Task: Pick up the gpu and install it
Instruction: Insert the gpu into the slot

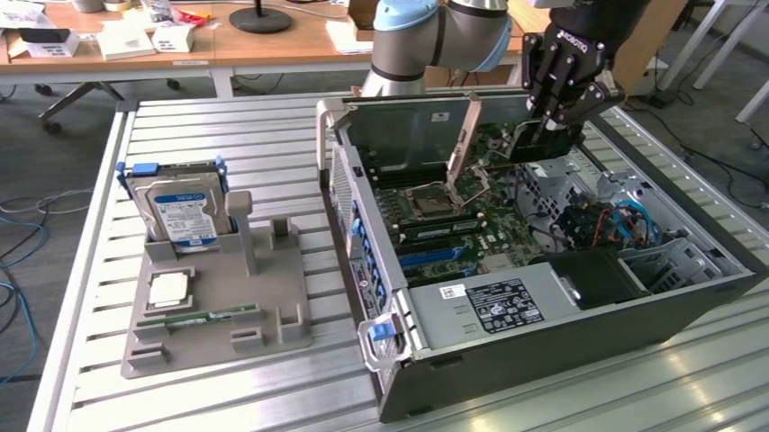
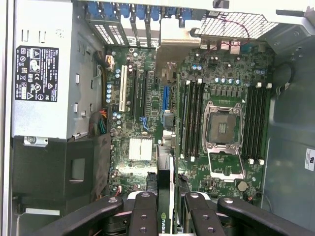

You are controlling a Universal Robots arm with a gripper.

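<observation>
Black gripper [image 2: 165, 216] clenches the gpu [image 2: 165, 172] edge-on, hanging above the motherboard [image 2: 125, 172] inside the open computer case [image 1: 505, 342]. Pickup looks done; seating is left, judging by the bare expansion slots [image 2: 135, 93] farther off.

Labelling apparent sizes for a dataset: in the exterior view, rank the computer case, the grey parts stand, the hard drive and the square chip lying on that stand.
Largest to smallest:
computer case
grey parts stand
hard drive
square chip
</observation>
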